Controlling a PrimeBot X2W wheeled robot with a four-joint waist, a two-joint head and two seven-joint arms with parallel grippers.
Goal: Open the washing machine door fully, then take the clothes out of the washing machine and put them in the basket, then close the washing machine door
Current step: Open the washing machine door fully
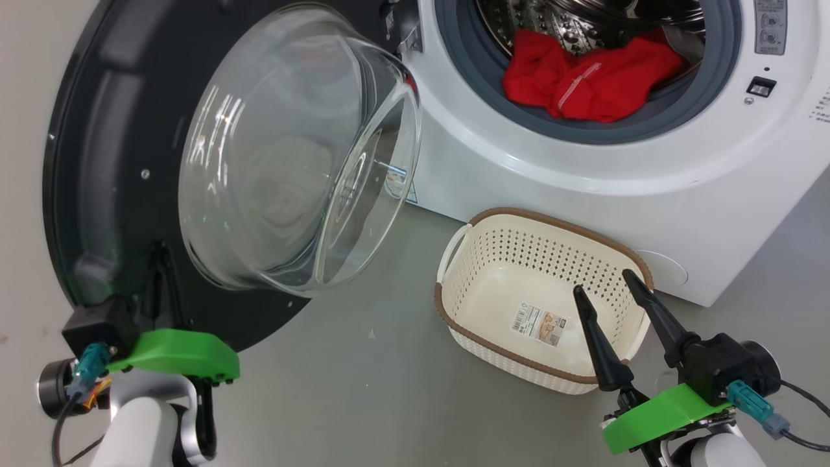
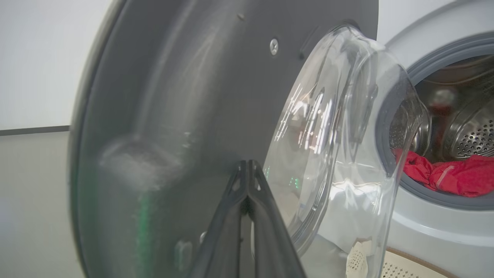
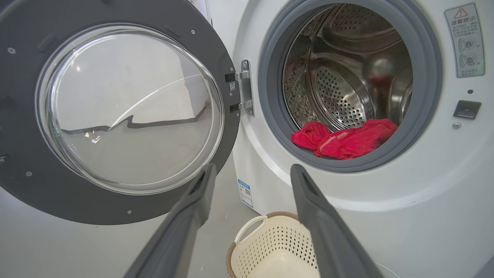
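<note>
You have the white washing machine (image 1: 583, 194) ahead and to the right, its round opening uncovered and the steel drum (image 3: 339, 92) showing inside the grey rubber seal (image 3: 270, 116); the door (image 1: 97, 162) stands swung out wide on its hinge at the left of the opening, its dark inner face turned your way and the clear glass bowl (image 1: 292, 149) bulging out of its middle; the basket (image 1: 551, 224) sits on the grey floor (image 1: 363, 389) just in front of the machine and below the opening, upright, with a paper sticker (image 1: 538, 324) on its bottom; the red clothes (image 1: 590, 81) lie bunched at the front of the drum, resting on the lower lip of the seal, a line of white stitching showing across them; your left tool (image 1: 161, 250) is clenched, fingers pressed together with nothing between them, their tips against the lower part of the door's dark face just beside the glass bowl, though you cannot tell whether they touch it; your right tool (image 1: 603, 282) is released, its two fingers spread wide and holding nothing, hanging over the near right side of the basket and pointing toward the machine.
</note>
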